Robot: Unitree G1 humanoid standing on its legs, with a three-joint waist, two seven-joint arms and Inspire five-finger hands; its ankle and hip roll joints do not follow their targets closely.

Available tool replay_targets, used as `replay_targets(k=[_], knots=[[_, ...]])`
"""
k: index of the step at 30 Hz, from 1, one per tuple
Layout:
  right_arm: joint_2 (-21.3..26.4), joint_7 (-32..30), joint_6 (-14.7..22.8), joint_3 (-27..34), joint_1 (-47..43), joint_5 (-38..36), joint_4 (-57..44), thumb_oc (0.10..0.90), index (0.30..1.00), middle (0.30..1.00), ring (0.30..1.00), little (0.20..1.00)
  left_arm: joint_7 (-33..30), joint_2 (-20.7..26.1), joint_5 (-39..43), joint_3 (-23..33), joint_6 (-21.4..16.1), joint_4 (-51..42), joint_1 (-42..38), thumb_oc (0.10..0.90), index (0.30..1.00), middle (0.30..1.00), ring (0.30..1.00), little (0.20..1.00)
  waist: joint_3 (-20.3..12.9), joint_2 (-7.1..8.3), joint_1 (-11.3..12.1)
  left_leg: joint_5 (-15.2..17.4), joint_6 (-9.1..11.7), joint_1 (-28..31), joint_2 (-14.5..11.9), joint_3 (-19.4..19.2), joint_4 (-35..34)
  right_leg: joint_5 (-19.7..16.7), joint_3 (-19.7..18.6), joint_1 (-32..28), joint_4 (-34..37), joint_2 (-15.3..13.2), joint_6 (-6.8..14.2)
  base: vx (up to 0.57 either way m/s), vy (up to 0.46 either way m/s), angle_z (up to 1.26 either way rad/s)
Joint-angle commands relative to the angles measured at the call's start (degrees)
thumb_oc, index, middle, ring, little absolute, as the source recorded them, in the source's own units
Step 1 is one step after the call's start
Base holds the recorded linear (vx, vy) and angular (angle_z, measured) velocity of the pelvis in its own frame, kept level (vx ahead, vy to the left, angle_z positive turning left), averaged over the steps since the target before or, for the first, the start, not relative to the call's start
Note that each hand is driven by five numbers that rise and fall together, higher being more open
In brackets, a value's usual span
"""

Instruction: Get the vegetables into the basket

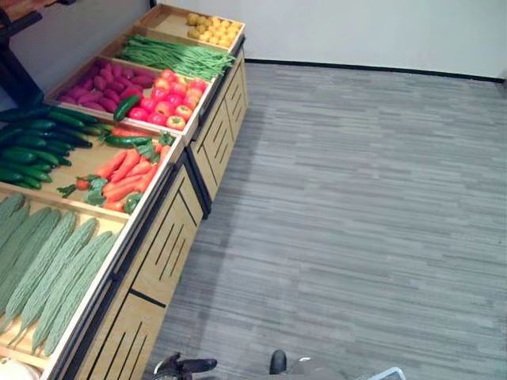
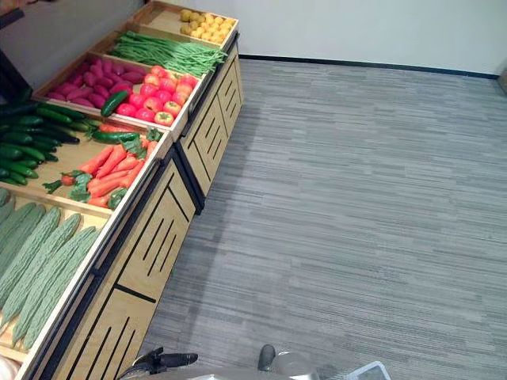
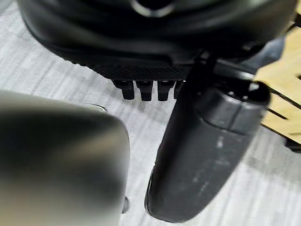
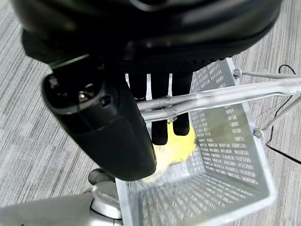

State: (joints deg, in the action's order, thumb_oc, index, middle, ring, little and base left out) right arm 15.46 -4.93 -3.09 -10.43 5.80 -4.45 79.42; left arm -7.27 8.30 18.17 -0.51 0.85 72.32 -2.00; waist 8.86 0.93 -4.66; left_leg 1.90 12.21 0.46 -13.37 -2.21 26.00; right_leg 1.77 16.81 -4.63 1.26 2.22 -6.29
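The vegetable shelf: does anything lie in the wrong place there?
Yes. One cucumber lies across the compartment of purple sweet potatoes and tomatoes, away from the cucumber pile. Another cucumber lies at the far edge of the carrots.

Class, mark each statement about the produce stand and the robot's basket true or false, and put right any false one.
1. The carrots lie in the bin next to the dark green cucumbers. True.
2. The tomatoes share a bin with the green beans. False: they sit beside the purple sweet potatoes; the beans have their own bin.
3. The right hand rests at the handle of a white wire basket. True.
4. The basket is full of carrots. False: a yellow item lies in it.
5. The left hand holds a cucumber. False: it holds nothing and hangs over the floor by the stand.
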Motion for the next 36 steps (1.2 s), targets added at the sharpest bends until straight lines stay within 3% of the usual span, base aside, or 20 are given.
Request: replay_targets(k=[1, 3, 4, 6, 7, 8, 10, 11, 17, 23, 26, 30, 35, 36], knots=[[2.85, -1.18, 0.11, 1.71, -1.15, -1.52, -0.34, 0.400, 0.300, 0.300, 0.300, 0.300, -1.51, 1.58, 0.47, -1.72, 0.47, -0.71, 0.47, 0.900, 1.000, 1.000, 1.000, 1.000, 5.55, 1.58, 3.20, -6.45, -5.81, -4.28, 5.01, -4.39, -10.05, -0.52, -4.59, -0.47, 2.59, -3.54, 10.25, 0.24, 0.024, -0.32], [2.95, -1.38, 0.19, 1.56, -1.01, -1.30, -0.56, 0.400, 0.300, 0.300, 0.300, 0.300, -1.88, 1.48, 0.87, -1.51, 0.36, -0.68, 0.83, 0.900, 1.000, 1.000, 1.000, 1.000, 5.82, 1.53, 4.68, -6.79, -5.78, -7.69, 6.20, -4.08, -14.70, 0.62, -6.42, -2.71, 3.10, -3.32, 10.54, 0.27, 0.060, -0.39], [3.08, -1.48, 0.31, 1.40, -0.91, -1.17, -0.70, 0.400, 0.300, 0.300, 0.300, 0.300, -2.06, 1.43, 1.22, -1.23, 0.24, -0.80, 1.00, 0.900, 1.000, 1.000, 1.000, 1.000, 6.01, 1.11, 5.79, -8.82, -5.83, -9.84, 7.46, -3.33, -17.62, 1.40, -7.57, -4.22, 3.37, -2.44, 10.47, 0.30, 0.048, -0.43], [3.12, -1.51, 0.33, 1.32, -0.87, -1.06, -0.72, 0.400, 0.300, 0.300, 0.300, 0.300, -2.07, 1.36, 1.33, -1.23, 0.16, -0.91, 1.19, 0.900, 1.000, 1.000, 1.000, 1.000, 6.18, 1.08, 6.53, -10.02, -5.75, -10.13, 8.20, -3.21, -19.76, 2.38, -8.70, -5.68, 3.40, -2.19, 10.40, 0.26, 0.023, -0.63], [3.16, -1.65, 0.49, 1.34, -0.67, -0.99, -0.73, 0.400, 0.300, 0.300, 0.300, 0.300, -1.96, 1.40, 0.96, -1.23, 0.07, -0.59, 1.47, 0.900, 1.000, 1.000, 1.000, 1.000, 5.71, 0.18, 7.52, -14.26, -5.58, -11.86, 8.62, -3.18, -24.45, 4.35, -11.39, -8.47, 3.62, -0.44, 9.67, 0.25, 0.023, -0.69], [3.13, -1.65, 0.49, 1.34, -0.63, -0.98, -0.75, 0.400, 0.300, 0.300, 0.300, 0.300, -1.95, 1.43, 0.96, -1.24, 0.05, -0.58, 1.50, 0.900, 1.000, 1.000, 1.000, 1.000, 6.00, 0.42, 7.68, -14.42, -5.59, -11.14, 8.83, -3.44, -24.97, 4.53, -11.54, -8.89, 3.64, -0.70, 9.71, 0.45, 0.046, -0.69], [2.99, -1.62, 0.56, 0.95, -0.60, -0.63, -0.72, 0.400, 0.300, 0.300, 0.300, 0.300, -2.04, 1.45, 1.18, -1.06, -0.06, -0.42, 2.05, 0.900, 1.000, 1.000, 1.000, 1.000, 5.31, 0.17, 9.27, -17.25, -4.78, -13.21, 9.73, -2.59, -29.48, 7.11, -15.33, -12.37, 3.74, 0.28, 9.07, 0.42, 0.066, -0.67], [2.64, -1.45, 0.37, 0.87, -0.64, -0.38, -0.48, 0.400, 0.300, 0.300, 0.300, 0.300, -2.01, 1.22, 1.42, -0.70, 0.02, -0.33, 2.30, 0.900, 1.000, 1.000, 1.000, 1.000, 4.77, -0.52, 10.20, -19.20, -4.35, -13.82, 8.64, -3.25, -29.59, 7.82, -17.33, -14.09, 3.74, 1.10, 8.69, 0.36, 0.102, -0.78], [0.52, -1.14, 0.15, -0.42, -0.84, 0.30, 0.28, 0.400, 0.300, 0.300, 0.300, 0.300, -2.02, 2.14, 0.69, -0.55, 0.29, 0.07, 2.98, 0.900, 1.000, 1.000, 1.000, 1.000, 1.39, 2.25, 10.65, -17.77, -6.78, -12.15, 8.37, -5.27, -29.54, 10.43, -18.71, -16.03, 3.74, -0.65, 9.38, 0.25, 0.102, -0.43], [-0.01, -0.80, 0.39, -1.68, -2.50, 0.75, -1.69, 0.400, 0.300, 0.300, 0.300, 0.300, -2.50, 3.23, -0.49, -0.71, 0.36, -0.54, 2.64, 0.900, 1.000, 1.000, 1.000, 1.000, -0.79, 5.73, 11.03, -13.25, -9.81, -11.28, 11.36, -8.45, -28.14, 10.79, -17.95, -14.92, -0.14, -4.14, 12.12, 0.19, 0.112, -0.18], [-0.12, -0.55, 0.44, -1.44, -2.99, 0.30, -2.20, 0.400, 0.300, 0.300, 0.300, 0.300, -2.53, 3.66, -0.69, -0.64, 0.44, -0.49, 2.44, 0.900, 1.000, 1.000, 1.000, 1.000, -1.57, 6.50, 10.85, -11.15, -10.74, -10.33, 12.42, -9.74, -28.13, 8.61, -18.28, -13.41, -3.12, -4.78, 13.74, 0.15, 0.104, -0.01], [-0.55, -0.26, 0.23, -1.51, -3.14, 0.58, -1.96, 0.400, 0.300, 0.300, 0.300, 0.300, -2.29, 4.45, -1.14, -0.34, 0.59, -0.40, 2.42, 0.900, 1.000, 1.000, 1.000, 1.000, -2.35, 7.88, 11.74, -8.17, -12.18, -9.12, 13.71, -10.32, -27.25, 3.01, -19.01, -11.37, -7.01, -6.01, 16.03, 0.14, 0.078, -0.18], [-0.42, 0.00, 0.06, -0.70, -2.91, 0.45, -1.82, 0.400, 0.300, 0.300, 0.300, 0.300, -1.93, 4.68, -1.50, -0.12, 0.83, -0.13, 2.58, 0.900, 1.000, 1.000, 1.000, 1.000, -2.13, 8.09, 12.10, -6.30, -13.37, -6.44, 14.81, -10.06, -27.93, -4.26, -17.64, -8.46, -14.56, -7.31, 18.92, 0.10, 0.060, -0.13], [-0.41, 0.00, 0.06, -0.69, -2.91, 0.45, -1.83, 0.400, 0.300, 0.300, 0.300, 0.300, -1.92, 4.67, -1.50, -0.12, 0.83, -0.12, 2.57, 0.900, 1.000, 1.000, 1.000, 1.000, -2.15, 8.08, 12.12, -6.32, -13.39, -6.46, 14.81, -10.08, -27.96, -4.19, -17.68, -8.33, -14.73, -7.32, 18.94, 0.04, 0.055, -0.12]])
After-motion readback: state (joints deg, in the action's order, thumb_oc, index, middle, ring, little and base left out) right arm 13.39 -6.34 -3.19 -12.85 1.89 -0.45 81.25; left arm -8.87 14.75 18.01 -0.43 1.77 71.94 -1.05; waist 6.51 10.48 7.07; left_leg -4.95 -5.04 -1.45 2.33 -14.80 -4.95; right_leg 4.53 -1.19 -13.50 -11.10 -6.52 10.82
